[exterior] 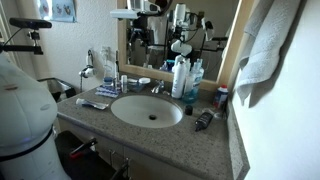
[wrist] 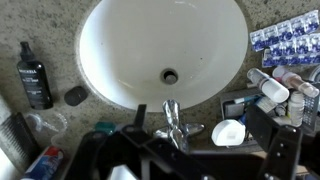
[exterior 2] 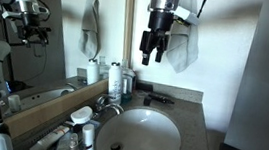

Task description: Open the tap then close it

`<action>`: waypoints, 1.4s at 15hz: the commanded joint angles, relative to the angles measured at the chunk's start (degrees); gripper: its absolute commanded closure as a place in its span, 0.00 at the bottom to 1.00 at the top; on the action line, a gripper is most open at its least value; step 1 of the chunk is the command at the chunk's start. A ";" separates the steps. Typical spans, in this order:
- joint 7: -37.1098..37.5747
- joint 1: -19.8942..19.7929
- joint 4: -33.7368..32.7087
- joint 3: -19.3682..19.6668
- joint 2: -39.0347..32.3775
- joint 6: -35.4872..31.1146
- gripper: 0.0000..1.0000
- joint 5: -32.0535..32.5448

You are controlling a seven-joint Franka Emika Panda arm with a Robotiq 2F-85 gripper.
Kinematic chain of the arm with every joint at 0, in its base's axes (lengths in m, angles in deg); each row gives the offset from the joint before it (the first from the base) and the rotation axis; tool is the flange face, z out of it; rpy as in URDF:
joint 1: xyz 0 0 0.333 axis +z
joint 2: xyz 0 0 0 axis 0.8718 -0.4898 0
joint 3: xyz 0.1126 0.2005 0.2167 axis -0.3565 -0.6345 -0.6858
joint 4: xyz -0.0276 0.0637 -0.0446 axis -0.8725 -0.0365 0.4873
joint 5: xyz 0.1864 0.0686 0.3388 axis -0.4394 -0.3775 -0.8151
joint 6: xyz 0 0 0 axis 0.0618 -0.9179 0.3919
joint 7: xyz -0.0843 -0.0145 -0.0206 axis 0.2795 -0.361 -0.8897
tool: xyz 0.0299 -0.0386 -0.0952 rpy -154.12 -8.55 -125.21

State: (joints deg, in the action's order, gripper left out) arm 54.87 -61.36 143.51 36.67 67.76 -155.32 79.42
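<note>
Tap (wrist: pixel 172 122): small chrome basin faucet, short curved spout. Wrist view: sits at 6 o'clock on the sink (wrist: pixel 120 40) rim, spout pointing toward 12 over the bowl. Lever position: can't tell. Also seen in both exterior views (exterior: pixel 157 88) (exterior 2: pixel 108 104), on the mirror side of the bowl. Nothing touching it.

Sink: round, white, set into the worktop (exterior: pixel 200 150). Drain near centre. Bowl dry as far as visible.

Claw (exterior 2: pixel 152 57): hangs well above the worktop, pointing down, fingers spread, gripping nothing. Well apart from tap. Wrist view shows only dark claw parts along the 6 o'clock edge, approx. over the tap.

Worktop: speckled grey stone, cluttered along the back.

Other items, wrist view, directions taken from sink centre:
- Black bottle (wrist: pixel 33 75), white label, lying flat at 9 o'clock, just beside the rim.
- Black round cap (wrist: pixel 75 96), approx. 8 o'clock, close to the rim.
- Blister pack (wrist: pixel 285 40), blue/white, at 3 o'clock.
- Misc. small toiletries at 4 o'clock, too blurred to name.

Exterior views:
- Blue-and-white bottles (exterior: pixel 181 78) (exterior 2: pixel 120 81), upright, grouped just beside the tap, by the mirror (exterior: pixel 215 30).
- Towel (exterior: pixel 265 50), pale, hanging at the side wall.
</note>
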 commanded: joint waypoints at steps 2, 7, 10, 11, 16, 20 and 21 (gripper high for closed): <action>-10.67 1.40 -7.46 3.09 -11.27 -4.19 0.00 0.56; -19.60 1.48 -10.72 4.58 -20.06 -8.16 0.00 -1.80; -22.83 1.12 -12.48 4.46 -24.33 -10.39 0.00 -2.78; -23.57 1.02 -12.99 4.31 -25.52 -11.25 0.00 -3.15; -24.67 0.57 -14.63 3.66 -31.14 -15.29 0.00 -4.54; -24.65 0.07 -15.29 3.30 -34.51 -18.82 0.00 -5.19; -24.66 -0.04 -15.61 3.19 -35.26 -19.50 0.00 -5.30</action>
State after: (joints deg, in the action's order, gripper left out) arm 31.88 -60.44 129.97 40.63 34.90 -173.10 75.65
